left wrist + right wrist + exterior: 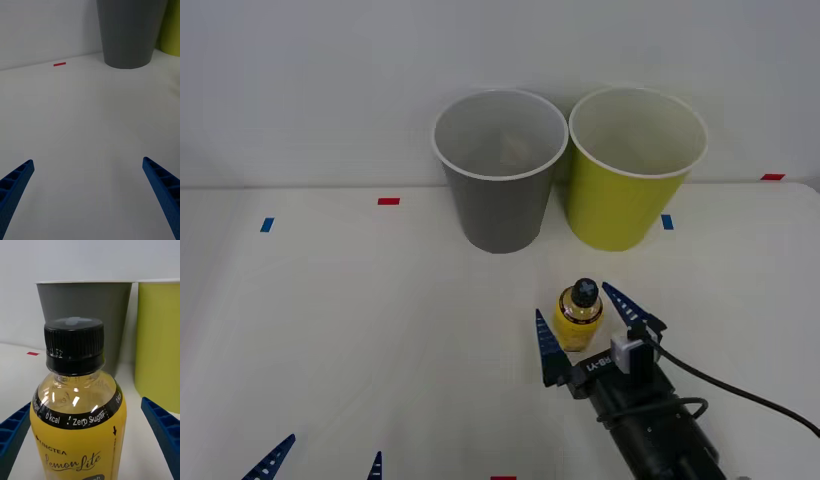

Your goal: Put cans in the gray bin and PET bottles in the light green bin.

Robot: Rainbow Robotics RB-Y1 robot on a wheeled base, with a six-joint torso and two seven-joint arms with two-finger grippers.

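Between spread right claw (585, 325) fingers: upright yellow-labelled PET bottle (579, 317), black cap; left claw (325, 458) released.

The PET bottle (78, 420) is clear glossy plastic with bright glints on its shoulder, a smooth yellow printed label and a matt black cap with fine ribbing. The gray bin (500, 170) and the light green bin (630, 170) look like smooth, matt plastic with white rims. The right gripper (585, 330) has ribbed blue plastic-looking fingers (165, 431), above a smooth matt white table (360, 340).
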